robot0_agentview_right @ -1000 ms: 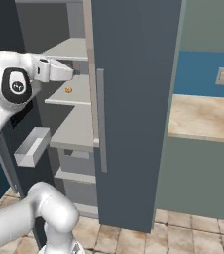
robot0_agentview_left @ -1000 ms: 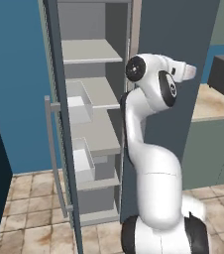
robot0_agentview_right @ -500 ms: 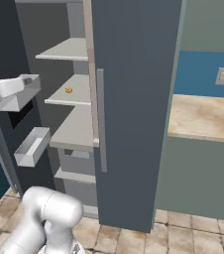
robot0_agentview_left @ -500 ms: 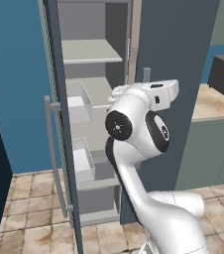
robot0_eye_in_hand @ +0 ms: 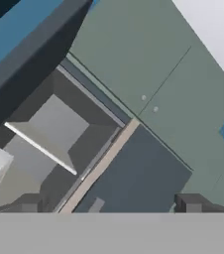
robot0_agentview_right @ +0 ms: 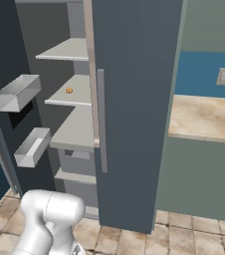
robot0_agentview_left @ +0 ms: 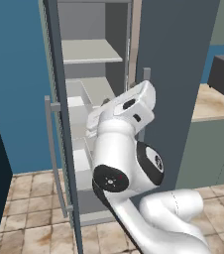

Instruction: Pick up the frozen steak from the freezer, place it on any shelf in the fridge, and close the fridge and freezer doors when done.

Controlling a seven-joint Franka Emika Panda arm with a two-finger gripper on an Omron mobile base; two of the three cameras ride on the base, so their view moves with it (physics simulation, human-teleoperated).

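Blue walls frame the tall grey unit, freezer (robot0_agentview_right: 69, 99) open at left. Pincer (robot0_eye_in_hand: 111, 206) released and empty, near the shelves. Steak not visible; a blind reach could strike a door bin (robot0_agentview_right: 17, 92).

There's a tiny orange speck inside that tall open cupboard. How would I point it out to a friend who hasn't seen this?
Find the tall slate-grey unit with its left-hand door swung open in the right base view. Inside are pale grey shelves; look at the middle shelf, second from the top. The small round orange-brown item lies near its middle, the only coloured thing among bare grey slabs.
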